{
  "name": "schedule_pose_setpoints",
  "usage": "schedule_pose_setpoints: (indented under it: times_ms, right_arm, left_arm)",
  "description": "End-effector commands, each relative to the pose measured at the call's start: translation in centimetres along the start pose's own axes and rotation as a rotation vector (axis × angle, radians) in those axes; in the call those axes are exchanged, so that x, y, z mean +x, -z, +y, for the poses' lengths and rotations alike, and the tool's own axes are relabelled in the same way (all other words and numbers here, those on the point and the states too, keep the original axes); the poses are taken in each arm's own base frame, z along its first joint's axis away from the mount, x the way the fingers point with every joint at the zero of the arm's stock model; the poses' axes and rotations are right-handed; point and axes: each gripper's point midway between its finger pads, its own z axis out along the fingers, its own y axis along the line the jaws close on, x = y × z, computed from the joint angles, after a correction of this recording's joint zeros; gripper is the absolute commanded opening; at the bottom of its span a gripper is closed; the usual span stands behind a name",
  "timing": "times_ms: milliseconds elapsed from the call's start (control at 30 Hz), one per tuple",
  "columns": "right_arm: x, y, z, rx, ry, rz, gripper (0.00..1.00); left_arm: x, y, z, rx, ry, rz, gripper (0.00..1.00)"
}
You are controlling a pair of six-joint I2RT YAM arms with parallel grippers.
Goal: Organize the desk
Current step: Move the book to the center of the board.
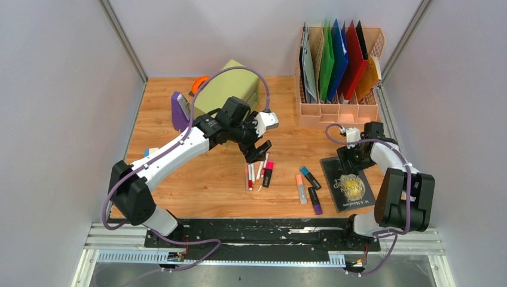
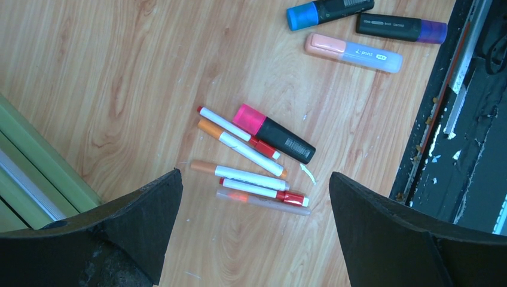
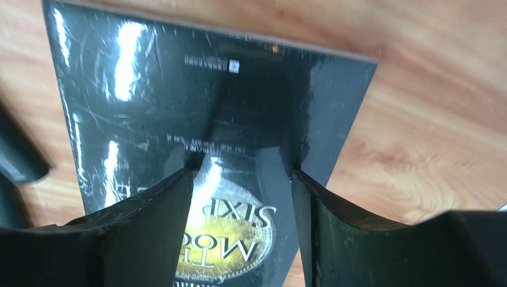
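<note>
The desk (image 1: pixel 197 191) is orange-brown wood. Several thin marker pens (image 1: pixel 251 174) (image 2: pixel 245 176) lie side by side near its middle, next to a pink-capped black highlighter (image 1: pixel 268 173) (image 2: pixel 275 133). My left gripper (image 1: pixel 258 152) (image 2: pixel 254 176) hangs above them, open wide, with nothing between its fingers. Blue (image 1: pixel 310 177), peach (image 1: pixel 301 188) and purple (image 1: pixel 314 200) highlighters lie further right. A black book (image 1: pixel 348 185) (image 3: pixel 179 89) lies flat at the right. My right gripper (image 1: pixel 348 156) (image 3: pixel 241 172) is down on its cover, jaws apart, both fingertips at the glossy surface.
A peach file rack (image 1: pixel 338 107) with coloured folders stands back right. An olive-green drawer chest (image 1: pixel 224 89) (image 2: pixel 36 173) sits back centre, with a purple object (image 1: pixel 179 110) and an orange one (image 1: pixel 200 84) beside it. A black rail (image 1: pixel 263 230) runs along the near edge.
</note>
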Motion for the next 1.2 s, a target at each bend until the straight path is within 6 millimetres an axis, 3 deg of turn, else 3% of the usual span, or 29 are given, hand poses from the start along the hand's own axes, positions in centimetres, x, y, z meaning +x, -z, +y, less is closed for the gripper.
schedule_pose_setpoints:
  times_ms: [0,133,367,467,600,733,900,1000,1167]
  right_arm:
    - [-1.5,-4.9,-0.3,0.047,-0.021,-0.012,0.60]
    - [-3.9,-6.0,-0.9,0.098,0.006,-0.022,0.58]
    - [-8.0,-7.0,0.3,0.078,0.072,-0.062,0.57]
    - [-9.8,-5.7,0.9,0.083,0.094,-0.103,0.62]
    - [-10.5,-2.2,0.8,0.101,0.114,-0.162,0.73]
    - [-9.2,1.5,-0.7,0.079,0.033,-0.206,0.92]
    - [-8.2,6.0,-1.8,0.039,-0.061,-0.317,0.95]
    - [-6.0,6.6,-1.5,0.022,-0.052,-0.297,0.96]
    - [-0.5,5.7,-0.9,0.023,0.026,-0.200,0.97]
  left_arm:
    - [-1.1,0.6,0.3,-0.022,-0.053,-0.037,1.00]
    - [-1.0,0.7,0.5,-0.031,-0.056,-0.029,1.00]
    - [-0.7,0.9,0.9,-0.052,-0.071,-0.012,1.00]
    - [-0.6,0.8,1.1,-0.062,-0.078,-0.006,1.00]
    - [-0.6,0.7,1.3,-0.067,-0.080,-0.002,1.00]
    - [-0.6,0.6,1.4,-0.067,-0.086,0.000,1.00]
    - [-0.6,0.3,1.5,-0.067,-0.092,-0.008,1.00]
    - [-0.5,0.0,1.5,-0.061,-0.088,-0.006,1.00]
    - [-0.3,-0.1,1.5,-0.060,-0.088,-0.001,1.00]
